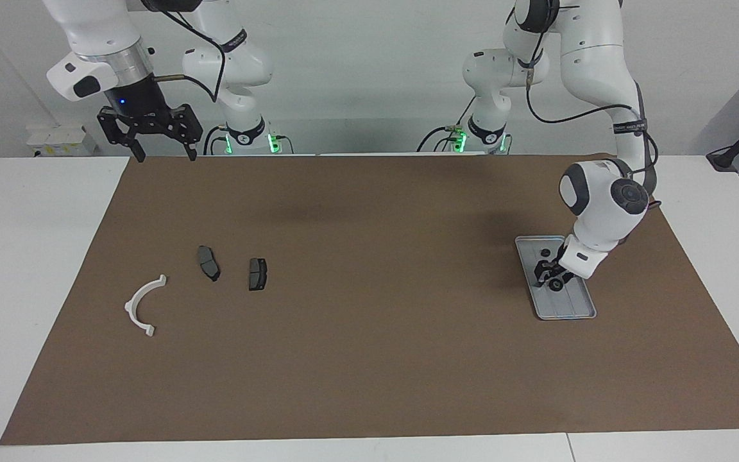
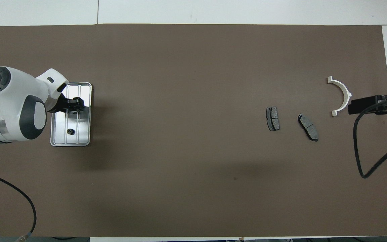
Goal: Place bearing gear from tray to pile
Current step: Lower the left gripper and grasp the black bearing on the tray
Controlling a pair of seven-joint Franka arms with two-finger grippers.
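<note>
While right tool (image 1: 163, 153) waits | left tool (image 1: 552, 277) over tray (image 1: 578, 309)

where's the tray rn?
The tray lies on the brown mat at the left arm's end of the table, under the left gripper.

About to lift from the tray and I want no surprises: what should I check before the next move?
1. Left hand down in the tray: ok.
2. Its grip on a gear: cannot tell.
3. A small dark part lies loose in the tray: ok.
4. Pile in place on the mat, white bracket beside the dark pads: ok.
5. Right hand raised, open and waiting away from the pile: ok.
</note>
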